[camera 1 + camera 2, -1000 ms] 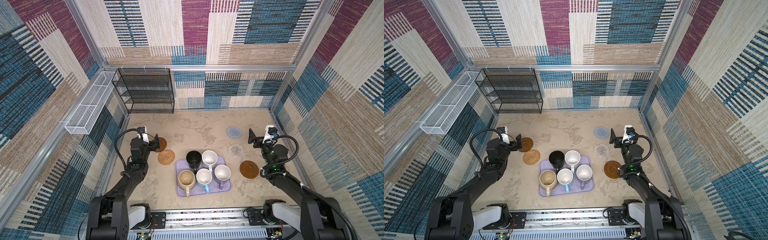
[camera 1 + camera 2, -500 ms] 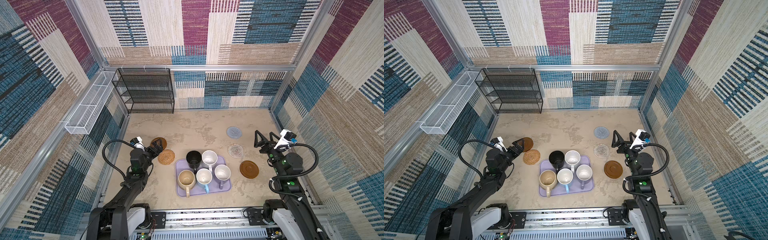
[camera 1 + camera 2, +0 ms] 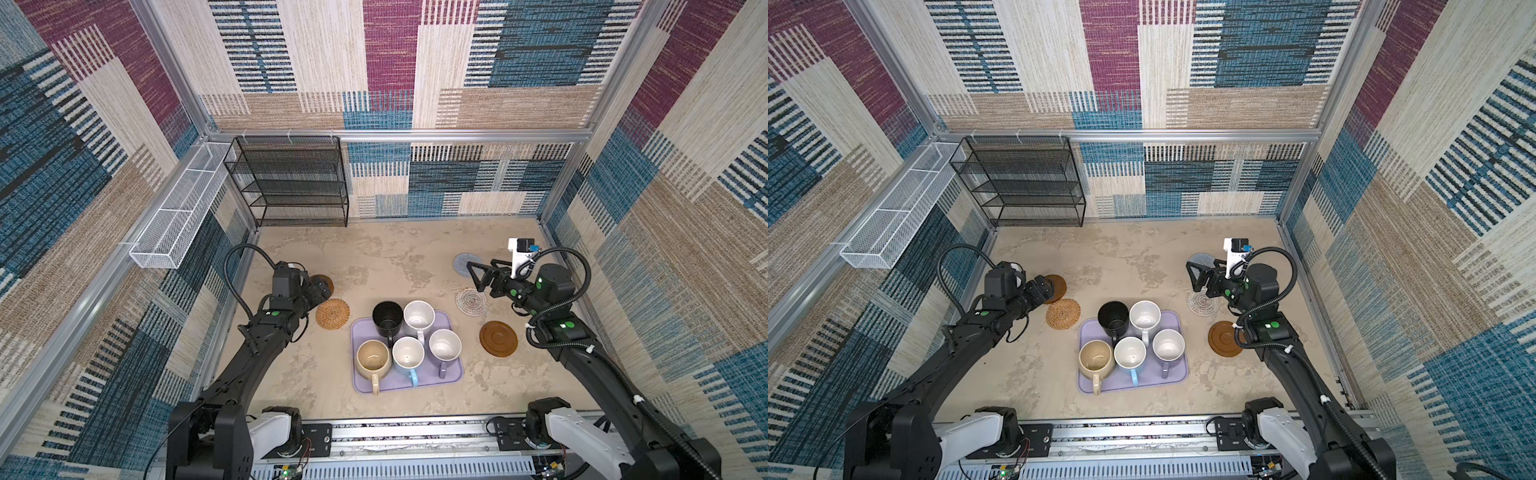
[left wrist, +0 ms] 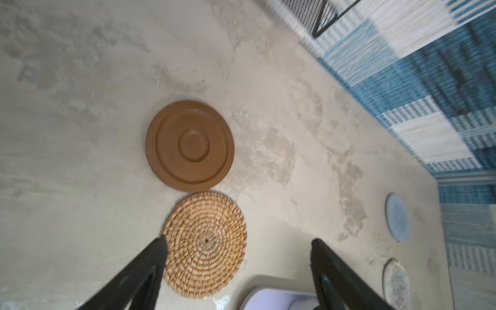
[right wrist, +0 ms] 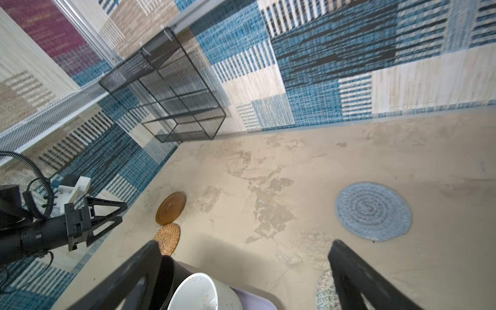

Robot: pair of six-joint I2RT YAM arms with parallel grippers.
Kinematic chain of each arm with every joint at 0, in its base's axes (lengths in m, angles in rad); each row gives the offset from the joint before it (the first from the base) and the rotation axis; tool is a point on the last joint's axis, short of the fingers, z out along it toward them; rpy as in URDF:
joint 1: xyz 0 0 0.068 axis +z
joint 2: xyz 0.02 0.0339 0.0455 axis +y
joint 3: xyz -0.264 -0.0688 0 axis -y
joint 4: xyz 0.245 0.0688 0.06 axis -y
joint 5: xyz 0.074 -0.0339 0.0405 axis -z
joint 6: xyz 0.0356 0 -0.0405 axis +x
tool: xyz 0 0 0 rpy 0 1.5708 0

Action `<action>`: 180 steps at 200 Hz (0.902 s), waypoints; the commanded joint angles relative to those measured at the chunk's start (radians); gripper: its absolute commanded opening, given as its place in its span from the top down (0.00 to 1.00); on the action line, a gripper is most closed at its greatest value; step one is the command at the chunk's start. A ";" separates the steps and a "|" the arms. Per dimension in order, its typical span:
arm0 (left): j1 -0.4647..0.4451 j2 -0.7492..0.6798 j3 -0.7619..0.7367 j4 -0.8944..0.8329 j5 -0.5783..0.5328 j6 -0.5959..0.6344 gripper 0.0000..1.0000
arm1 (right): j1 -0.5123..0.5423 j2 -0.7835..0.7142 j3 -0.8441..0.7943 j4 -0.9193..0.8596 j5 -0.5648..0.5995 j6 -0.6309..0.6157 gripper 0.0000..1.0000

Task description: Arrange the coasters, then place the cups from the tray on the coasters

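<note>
Here, in both top views, the lavender tray (image 3: 452, 375) sits lower centre on the tabletop (image 3: 395, 257), carrying the black mug (image 3: 387, 319), speckled white mug (image 3: 419, 318), beige mug (image 3: 372, 357), light blue mug (image 3: 408, 353) and lavender mug (image 3: 444, 347). Left of it lie a brown coaster (image 4: 190, 145) and, just beside it, the rattan coaster (image 3: 332, 313). To the right lie the blue-grey coaster (image 5: 373, 211), white-grey coaster (image 3: 471, 301) and second brown coaster (image 3: 498, 338). The left gripper (image 4: 237, 241) and right gripper (image 5: 244, 242) hang with jaws spread, empty.
</note>
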 commanded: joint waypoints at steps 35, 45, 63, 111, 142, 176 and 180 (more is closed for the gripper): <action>-0.036 0.203 0.148 -0.114 -0.078 0.098 0.27 | 0.179 0.202 0.125 -0.095 0.082 -0.145 0.00; -0.036 0.256 0.185 -0.124 -0.087 0.107 0.28 | 0.205 0.238 0.142 -0.083 0.079 -0.152 0.00; -0.036 0.346 0.260 -0.161 -0.098 0.126 0.30 | 0.243 0.301 0.173 -0.066 0.087 -0.163 0.00; -0.041 0.505 0.351 -0.182 -0.101 0.140 0.35 | 0.284 0.423 0.231 -0.062 0.077 -0.173 0.01; -0.051 0.567 0.394 -0.197 -0.112 0.157 0.38 | 0.305 0.471 0.244 -0.059 0.081 -0.174 0.02; -0.068 0.623 0.445 -0.237 -0.143 0.180 0.41 | 0.310 0.491 0.251 -0.059 0.086 -0.177 0.02; -0.069 0.628 0.449 -0.241 -0.144 0.183 0.41 | 0.311 0.490 0.248 -0.058 0.085 -0.178 0.02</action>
